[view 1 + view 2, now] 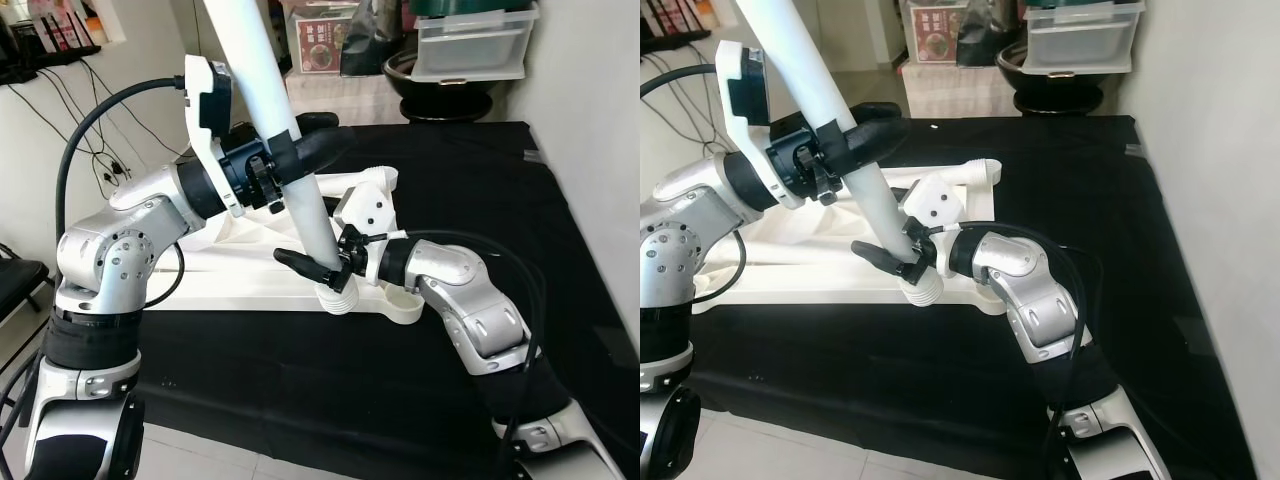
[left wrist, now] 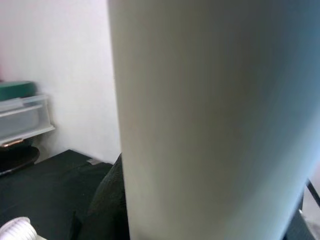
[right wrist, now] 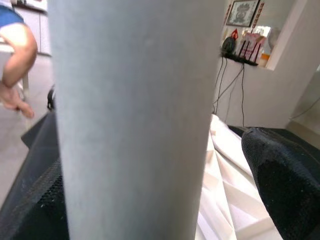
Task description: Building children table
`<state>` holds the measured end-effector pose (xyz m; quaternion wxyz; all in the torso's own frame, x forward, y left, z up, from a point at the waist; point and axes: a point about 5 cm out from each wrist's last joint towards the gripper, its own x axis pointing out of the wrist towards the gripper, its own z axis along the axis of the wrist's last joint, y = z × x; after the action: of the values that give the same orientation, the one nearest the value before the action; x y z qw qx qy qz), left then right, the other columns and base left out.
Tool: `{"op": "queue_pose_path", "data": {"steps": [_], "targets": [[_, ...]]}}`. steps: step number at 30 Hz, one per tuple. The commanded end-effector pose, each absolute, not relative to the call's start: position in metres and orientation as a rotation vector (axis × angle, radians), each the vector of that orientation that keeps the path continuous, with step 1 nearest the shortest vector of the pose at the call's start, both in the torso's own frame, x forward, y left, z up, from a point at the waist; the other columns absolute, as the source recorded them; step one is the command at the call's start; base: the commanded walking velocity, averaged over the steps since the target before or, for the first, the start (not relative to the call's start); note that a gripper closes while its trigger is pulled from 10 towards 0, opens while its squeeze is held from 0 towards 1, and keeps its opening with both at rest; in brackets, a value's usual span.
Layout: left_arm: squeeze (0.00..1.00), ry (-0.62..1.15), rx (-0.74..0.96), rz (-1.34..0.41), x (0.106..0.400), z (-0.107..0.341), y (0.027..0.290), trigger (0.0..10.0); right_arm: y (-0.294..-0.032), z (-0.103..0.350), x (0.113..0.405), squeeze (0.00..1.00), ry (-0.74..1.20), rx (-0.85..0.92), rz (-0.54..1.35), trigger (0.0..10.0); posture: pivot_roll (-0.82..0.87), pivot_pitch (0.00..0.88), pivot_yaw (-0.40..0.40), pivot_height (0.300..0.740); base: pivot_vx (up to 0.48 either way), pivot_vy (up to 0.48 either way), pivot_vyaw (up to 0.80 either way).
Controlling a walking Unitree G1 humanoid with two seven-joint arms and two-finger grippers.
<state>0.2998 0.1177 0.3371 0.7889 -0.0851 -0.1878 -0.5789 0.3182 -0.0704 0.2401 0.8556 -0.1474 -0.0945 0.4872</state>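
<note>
While the white tabletop [image 1: 230,270] lies upside down on the black cloth [image 1: 480,180] in the middle of the head views, one white leg [image 1: 290,170] is held in the air above it, reaching up to the top edge of the frame, tilted toward the upper left. The left gripper [image 1: 290,160] is clamped around the leg partway up, and the right gripper [image 1: 325,265] is open around it low down, just above the ribbed threaded end [image 1: 338,298]. That end hangs in the air, well above the tabletop.

By my judgement the job is at an early-to-middle stage: this leg is not yet fitted, no finished leg stands upright on the tabletop, and a second white part [image 1: 365,205] lies just behind the right gripper.

The right wrist view catches a person's arm [image 3: 17,60] at its upper left. The left wrist view picks out a clear storage box [image 2: 22,117] at its left edge.
</note>
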Motion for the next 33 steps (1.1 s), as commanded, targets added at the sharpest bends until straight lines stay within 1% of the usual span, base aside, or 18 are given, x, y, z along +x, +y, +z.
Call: {"op": "queue_pose_path", "data": {"steps": [1, 6, 7, 10, 11, 12, 15, 17, 19, 23, 27, 28, 30, 31, 33], "targets": [[0.00, -0.441, -0.244, -1.482, 0.285, 0.345, 0.097, 0.0, -0.052, 0.235, 0.310, 0.00, -0.178, -0.271, 1.106, 10.0, 0.00, 0.024, 0.079, 0.740, 0.000, 0.000, 0.00], [0.00, -0.422, -0.208, -1.517, 0.283, 0.341, 0.093, 0.0, -0.048, 0.229, 0.305, 0.00, -0.133, -0.254, 1.155, 10.0, 0.00, 0.024, 0.079, 0.740, 0.000, 0.000, 0.00], [0.00, -0.419, -0.203, -1.527, 0.283, 0.341, 0.093, 0.0, -0.048, 0.228, 0.304, 0.00, -0.117, -0.241, 1.168, 3.2, 0.00, 0.028, 0.077, 0.740, 0.000, 0.000, 0.00], [0.00, -0.419, -0.203, -1.527, 0.283, 0.341, 0.093, 0.0, -0.048, 0.228, 0.304, 0.00, -0.117, -0.241, 1.168, 3.2, 0.00, 0.028, 0.077, 0.740, 0.000, 0.000, 0.00], [0.00, -0.415, -0.195, -1.537, 0.282, 0.341, 0.093, 0.0, -0.047, 0.227, 0.304, 0.00, -0.093, -0.233, 1.177, 0.0, -0.01, 0.029, 0.077, 0.740, 0.000, 0.000, 0.00], [0.00, -0.415, -0.195, -1.537, 0.282, 0.341, 0.093, 0.0, -0.047, 0.227, 0.304, 0.00, -0.093, -0.233, 1.177, 0.0, -0.01, 0.029, 0.077, 0.740, 0.000, 0.000, 0.00], [0.00, -0.403, -0.164, -1.568, 0.283, 0.342, 0.090, 0.0, -0.047, 0.220, 0.301, 0.00, 0.007, -0.246, 1.198, 0.0, -0.01, 0.030, 0.075, 0.740, 0.000, 0.000, 0.00], [0.00, -0.403, -0.164, -1.568, 0.283, 0.342, 0.090, 0.0, -0.047, 0.220, 0.301, 0.00, 0.007, -0.246, 1.198, 0.0, -0.01, 0.030, 0.075, 0.740, 0.000, 0.000, 0.00], [0.00, -0.400, -0.162, -1.578, 0.283, 0.342, 0.087, 0.0, -0.047, 0.216, 0.301, 0.00, 0.053, -0.250, 1.185, 0.0, -0.02, 0.031, 0.075, 0.740, 0.000, 0.000, 0.00], [0.00, -0.415, -0.151, -1.583, 0.284, 0.345, 0.082, 0.0, -0.048, 0.212, 0.302, 0.00, 0.088, -0.232, 1.161, 0.0, -0.02, 0.031, 0.076, 0.740, 0.000, 0.000, 0.00], [0.00, -0.424, -0.153, -1.574, 0.285, 0.346, 0.081, 0.1, -0.048, 0.213, 0.302, 0.00, 0.082, -0.228, 1.148, 0.0, -0.02, 0.034, 0.076, 0.740, 0.000, 0.000, 0.00], [1.00, -0.429, -0.158, -1.545, 0.286, 0.348, 0.082, 10.0, -0.051, 0.216, 0.307, 0.00, 0.059, -0.215, 1.102, 0.0, -0.02, 0.035, 0.075, 0.740, 0.000, 0.000, 0.00], [1.00, -0.445, -0.153, -1.508, 0.287, 0.351, 0.085, 10.0, -0.055, 0.220, 0.314, 0.00, 0.031, -0.198, 1.027, 0.0, -0.02, 0.037, 0.075, 0.740, 0.000, 0.000, 0.00], [1.00, -0.445, -0.153, -1.508, 0.287, 0.351, 0.085, 10.0, -0.055, 0.220, 0.314, 0.00, 0.031, -0.198, 1.027, 0.0, -0.02, 0.037, 0.075, 0.740, 0.000, 0.000, 0.00], [1.00, -0.484, -0.198, -1.427, 0.291, 0.359, 0.092, 10.0, -0.061, 0.224, 0.322, 0.00, 0.014, -0.177, 0.954, 0.0, -0.02, 0.040, 0.074, 0.740, 0.000, 0.000, 0.00]]}}
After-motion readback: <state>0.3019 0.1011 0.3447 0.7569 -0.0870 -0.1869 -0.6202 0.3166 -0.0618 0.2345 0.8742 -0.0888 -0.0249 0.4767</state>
